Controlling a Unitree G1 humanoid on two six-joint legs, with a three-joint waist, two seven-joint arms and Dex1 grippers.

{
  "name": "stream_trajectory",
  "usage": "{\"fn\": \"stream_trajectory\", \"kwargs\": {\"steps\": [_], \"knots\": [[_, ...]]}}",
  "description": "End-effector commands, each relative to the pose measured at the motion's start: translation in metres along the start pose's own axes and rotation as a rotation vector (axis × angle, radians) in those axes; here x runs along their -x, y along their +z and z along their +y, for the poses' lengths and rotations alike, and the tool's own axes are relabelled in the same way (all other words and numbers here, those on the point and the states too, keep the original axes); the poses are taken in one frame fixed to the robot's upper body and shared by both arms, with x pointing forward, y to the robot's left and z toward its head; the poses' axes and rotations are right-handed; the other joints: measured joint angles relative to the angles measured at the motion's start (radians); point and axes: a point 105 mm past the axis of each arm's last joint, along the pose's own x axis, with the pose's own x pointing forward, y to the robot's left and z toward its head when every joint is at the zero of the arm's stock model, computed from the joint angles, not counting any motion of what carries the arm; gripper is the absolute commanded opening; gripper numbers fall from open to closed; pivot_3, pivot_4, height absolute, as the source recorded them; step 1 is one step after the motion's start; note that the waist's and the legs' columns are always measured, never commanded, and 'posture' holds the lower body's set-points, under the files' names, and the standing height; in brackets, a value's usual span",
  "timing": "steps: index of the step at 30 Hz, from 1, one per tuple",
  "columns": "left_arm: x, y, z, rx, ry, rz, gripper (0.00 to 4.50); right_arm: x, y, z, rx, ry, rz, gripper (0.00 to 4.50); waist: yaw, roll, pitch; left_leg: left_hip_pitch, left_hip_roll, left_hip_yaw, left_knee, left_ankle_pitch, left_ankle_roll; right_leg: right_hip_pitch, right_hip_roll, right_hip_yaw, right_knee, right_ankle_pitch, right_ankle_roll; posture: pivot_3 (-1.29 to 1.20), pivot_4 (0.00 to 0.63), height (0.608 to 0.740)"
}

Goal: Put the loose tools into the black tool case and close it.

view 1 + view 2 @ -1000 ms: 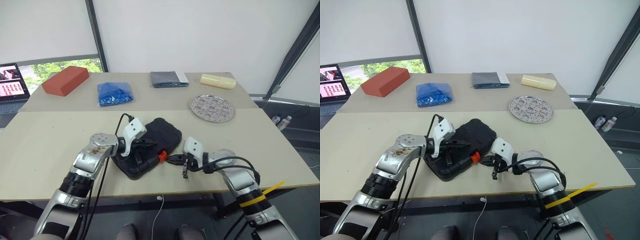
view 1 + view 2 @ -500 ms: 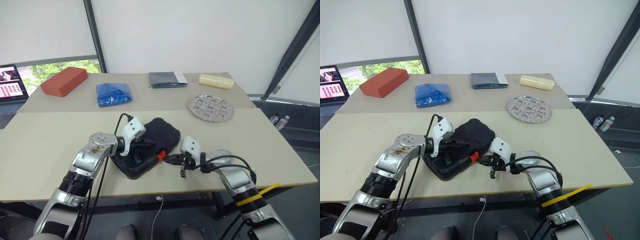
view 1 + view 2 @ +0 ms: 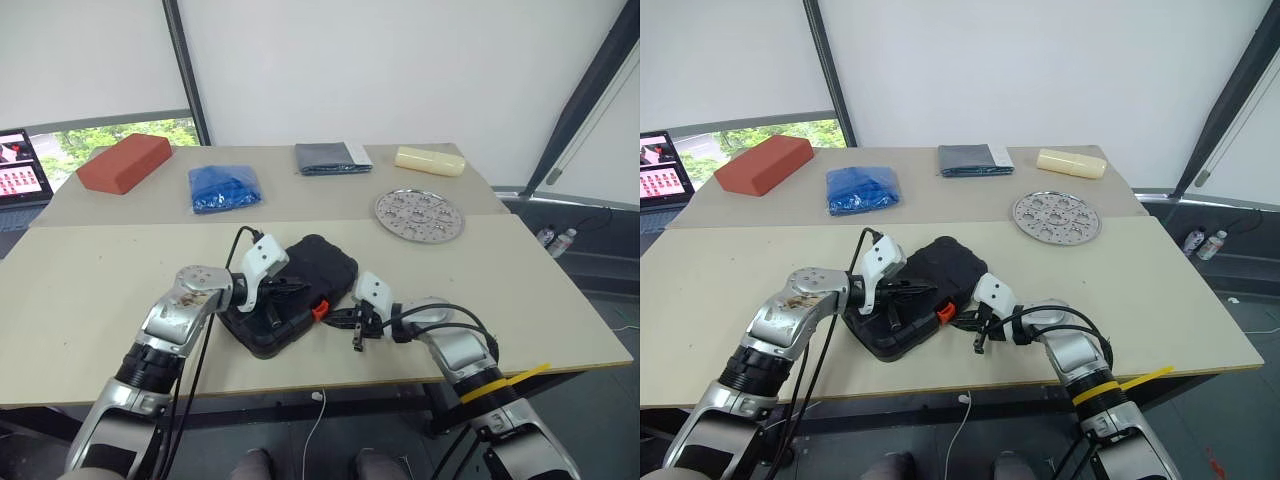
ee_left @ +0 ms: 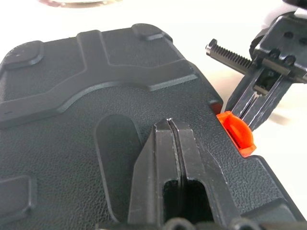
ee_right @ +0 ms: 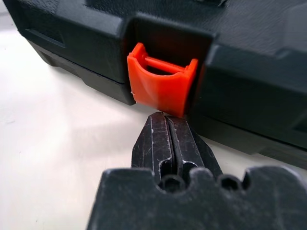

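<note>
Right end effector (image 5: 165, 117) is sitting a shade nearer the orange latch (image 5: 162, 87) than a second ago, its fingers pressed together with the tips just at the latch's lower edge; whether they are touching it cannot be told. Black tool case (image 3: 300, 290) is lying shut at the near middle of the table (image 3: 90, 280), unmoved, with the latch on its right-hand edge. Left end effector (image 4: 170, 125) is resting on the lid, fingers pressed together, gripping nothing. Along the far side of the table, left to right, are lying: red block (image 3: 124, 161), blue bag (image 3: 224, 187), folded grey cloth (image 3: 330, 157), cream block (image 3: 430, 160). Round perforated plate (image 3: 419, 213) is lying nearer, at the right.
</note>
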Motion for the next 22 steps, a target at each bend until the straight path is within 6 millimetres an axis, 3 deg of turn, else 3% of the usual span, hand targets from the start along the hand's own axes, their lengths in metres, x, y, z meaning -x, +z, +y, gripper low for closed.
{"fn": "stream_trajectory", "kwargs": {"steps": [1,3,5,9,10,11,13,16,18,22], "knots": [[0.026,-0.015,-0.003,0.0,0.01,-0.115,0.7,0.038,0.017,0.0,0.081,-0.027,-0.102,0.29,0.001,0.001,0.0,-0.001,0.0,0.001,-0.001,0.0,0.0,0.001,0.0,0.0,0.0,-0.001,-0.001,0.0,0.15,0.74],[0.058,0.001,0.002,-0.062,0.059,-0.244,1.54,0.061,0.011,0.001,0.126,-0.031,-0.092,0.9,0.001,0.001,0.001,-0.002,0.0,0.001,-0.003,-0.001,0.001,0.0,0.0,0.0,0.0,-0.003,-0.001,0.0,0.15,0.74],[0.076,0.004,0.003,-0.088,0.076,-0.275,2.13,0.073,0.008,-0.001,0.16,-0.043,-0.088,1.43,-0.001,0.001,0.004,-0.003,0.0,0.0,-0.003,-0.001,0.004,0.0,0.001,0.0,0.001,-0.004,-0.001,0.0,0.15,0.74],[0.127,-0.014,0.007,-0.131,0.172,-0.203,3.61,0.106,0.003,-0.011,0.27,-0.098,-0.108,2.91,-0.004,0.001,0.01,-0.007,0.002,0.0,-0.004,-0.002,0.005,-0.006,0.004,0.002,0.001,-0.006,0.004,0.0,0.15,0.74],[0.139,-0.022,0.007,-0.146,0.207,-0.166,3.99,0.114,-0.001,-0.01,0.276,-0.074,-0.12,3.21,-0.002,-0.001,0.013,-0.007,0.001,0.0,-0.004,-0.002,0.005,-0.006,0.004,0.003,0.001,-0.006,0.005,0.0,0.15,0.74],[0.147,-0.027,0.007,-0.159,0.228,-0.141,4.38,0.12,-0.004,-0.009,0.28,-0.056,-0.13,3.22,0.0,-0.002,0.014,-0.008,0.001,0.001,-0.004,-0.002,0.005,-0.007,0.003,0.003,0.0,-0.007,0.005,0.0,0.15,0.74],[0.173,-0.045,0.008,-0.148,0.332,-0.082,4.47,0.136,-0.012,-0.013,0.261,-0.059,-0.096,3.22,0.005,-0.003,0.016,-0.01,0.001,0.001,-0.003,-0.003,0.004,-0.008,0.003,0.003,-0.001,-0.006,0.004,0.0,0.15,0.74],[0.203,-0.069,0.006,-0.125,0.47,-0.001,4.5,0.15,-0.016,-0.023,0.261,-0.095,-0.073,3.96,0.007,-0.005,0.017,-0.014,0.001,0.005,-0.002,-0.003,0.004,-0.013,0.001,0.005,-0.001,-0.009,-0.002,0.0,0.15,0.74],[0.209,-0.076,0.002,-0.111,0.511,0.013,4.5,0.156,-0.02,-0.027,0.281,-0.105,-0.051,4.48,0.013,-0.007,0.019,-0.015,0.001,0.005,-0.001,-0.003,0.004,-0.016,0.001,0.006,0.0,-0.007,-0.004,0.0,0.15,0.74],[0.21,-0.077,-0.001,-0.107,0.551,-0.007,4.5,0.16,-0.022,-0.033,0.292,-0.13,-0.047,4.48,0.023,-0.007,0.02,-0.015,0.002,0.006,0.0,-0.008,-0.005,-0.017,0.001,0.006,0.0,-0.007,-0.003,0.0,0.15,0.74]]}}
